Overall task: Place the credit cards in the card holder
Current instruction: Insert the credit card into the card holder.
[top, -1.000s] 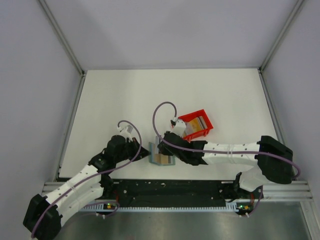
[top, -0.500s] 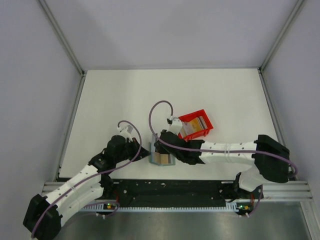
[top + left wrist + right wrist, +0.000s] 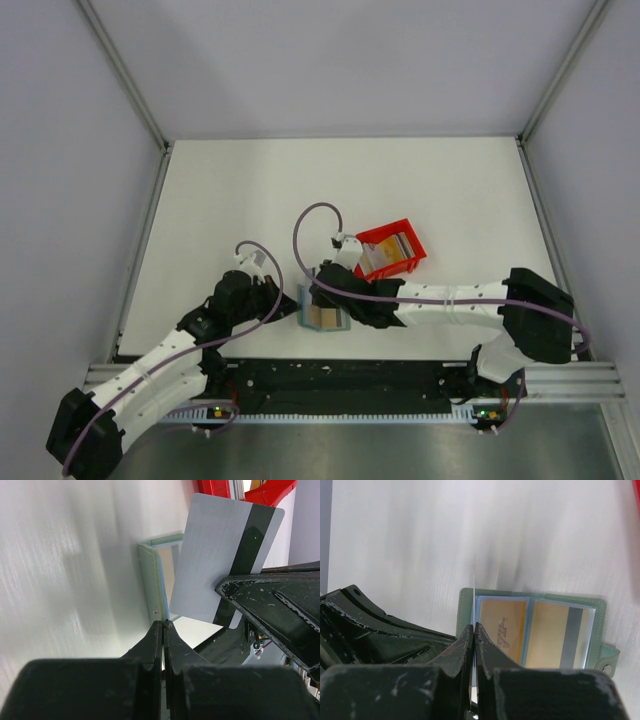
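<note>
The grey-green card holder [image 3: 325, 318] lies open near the table's front edge, pale blue pockets up. In the right wrist view two tan cards [image 3: 502, 627] [image 3: 555, 635] sit in its pockets, inside the green rim [image 3: 465, 605]. My left gripper [image 3: 293, 308] [image 3: 163, 625] is shut on the holder's left edge [image 3: 149, 580]. My right gripper [image 3: 322, 285] [image 3: 474, 626] is shut on a whitish card with a dark stripe [image 3: 210, 565], seen edge-on [image 3: 474, 580] in the right wrist view. The card stands upright over the holder's left side.
A red plastic bin [image 3: 392, 250] with more cards in it stands just right of and behind the holder; it also shows in the left wrist view [image 3: 215, 487]. Both arms crowd around the holder. Metal rails frame the white table.
My right gripper has shifted a little left with the whitish card, closer over the holder's left side. The left arm and the holder have not moved.
</note>
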You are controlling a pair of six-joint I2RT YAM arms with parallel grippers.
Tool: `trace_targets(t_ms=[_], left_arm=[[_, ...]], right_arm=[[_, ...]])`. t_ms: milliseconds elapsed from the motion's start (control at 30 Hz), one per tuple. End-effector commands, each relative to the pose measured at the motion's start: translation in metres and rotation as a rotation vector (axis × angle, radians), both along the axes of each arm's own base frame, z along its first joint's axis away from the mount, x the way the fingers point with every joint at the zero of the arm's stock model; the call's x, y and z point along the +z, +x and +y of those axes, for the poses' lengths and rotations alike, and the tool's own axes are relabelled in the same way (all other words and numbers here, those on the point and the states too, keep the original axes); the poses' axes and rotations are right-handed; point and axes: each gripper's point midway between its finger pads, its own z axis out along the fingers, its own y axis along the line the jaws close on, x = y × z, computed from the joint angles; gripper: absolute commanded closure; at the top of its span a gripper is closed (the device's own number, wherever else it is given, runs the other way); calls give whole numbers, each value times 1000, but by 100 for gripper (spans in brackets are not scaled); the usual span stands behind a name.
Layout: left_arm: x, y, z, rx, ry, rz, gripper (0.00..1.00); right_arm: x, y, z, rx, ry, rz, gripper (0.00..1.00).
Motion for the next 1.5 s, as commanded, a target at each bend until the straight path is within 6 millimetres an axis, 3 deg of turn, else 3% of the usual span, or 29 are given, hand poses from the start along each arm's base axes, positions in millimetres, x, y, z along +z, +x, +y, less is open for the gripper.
trace_targets(t_ms=[0,300,500,933,1467], left_arm=[[15,6,-4,-6,-30,-57,100],[16,6,-5,-8,-33,-62,100],[17,6,-5,-10,-34,-65,100],[17,6,-5,-13,-34,-63,100],[15,5,-5,-13,-29,-62,100]], right_arm=[[18,4,6,-7,6,-43,100],[22,4,8,8,0,-48,100],[38,5,13,26,35,-79,100],[27,4,26,56,18,-57,100],[17,5,16,32,-20,-54,100]])
